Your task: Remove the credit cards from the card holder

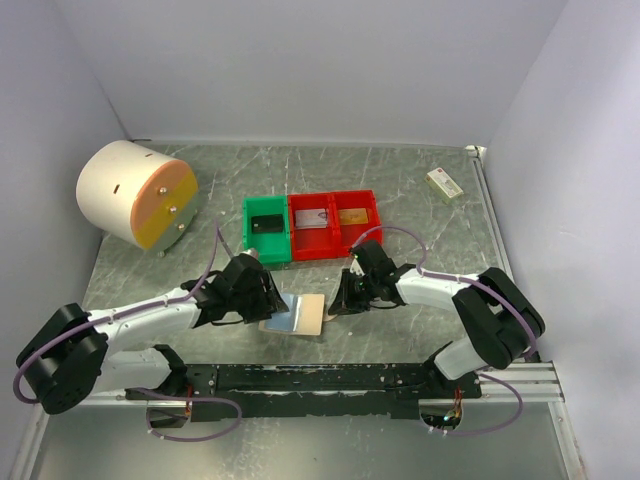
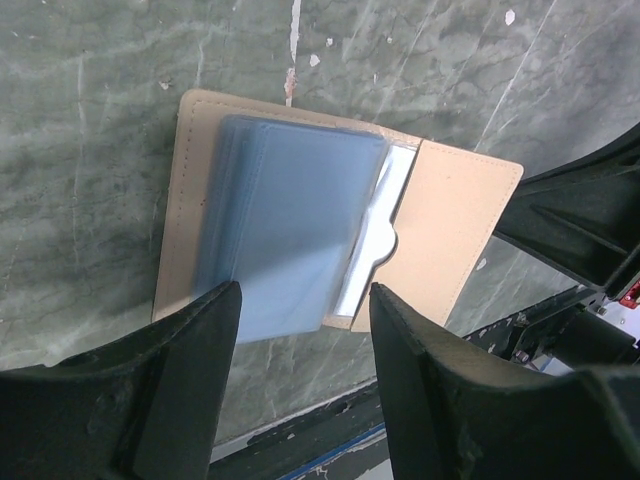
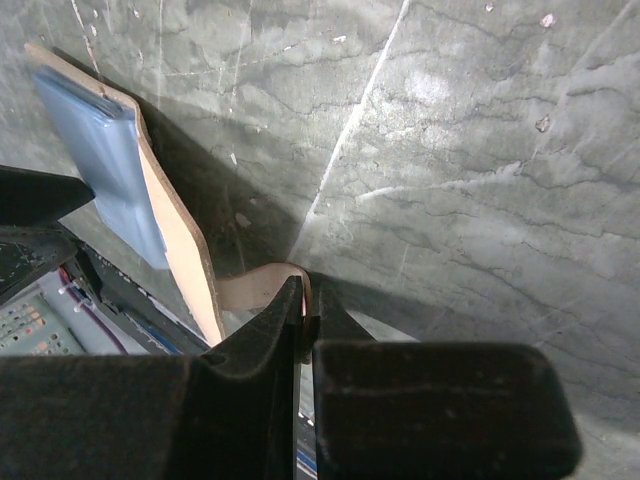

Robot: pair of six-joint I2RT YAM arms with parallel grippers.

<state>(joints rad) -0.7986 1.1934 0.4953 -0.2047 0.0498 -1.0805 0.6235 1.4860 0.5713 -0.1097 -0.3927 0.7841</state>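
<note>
The card holder lies open on the table in front of the bins, tan with pale blue-grey pockets. A pale strip shows at the pocket mouth; I cannot tell if it is a card. My left gripper is open and empty, just above the holder's near edge. My right gripper is shut on the holder's small tan tab. A dark card, a silver-grey card and a gold card each lie in a bin.
A green bin and two red bins stand in a row behind the holder. A white drum with an orange-yellow face lies at the back left. A small white-and-green box lies at the back right. The black base rail runs along the near edge.
</note>
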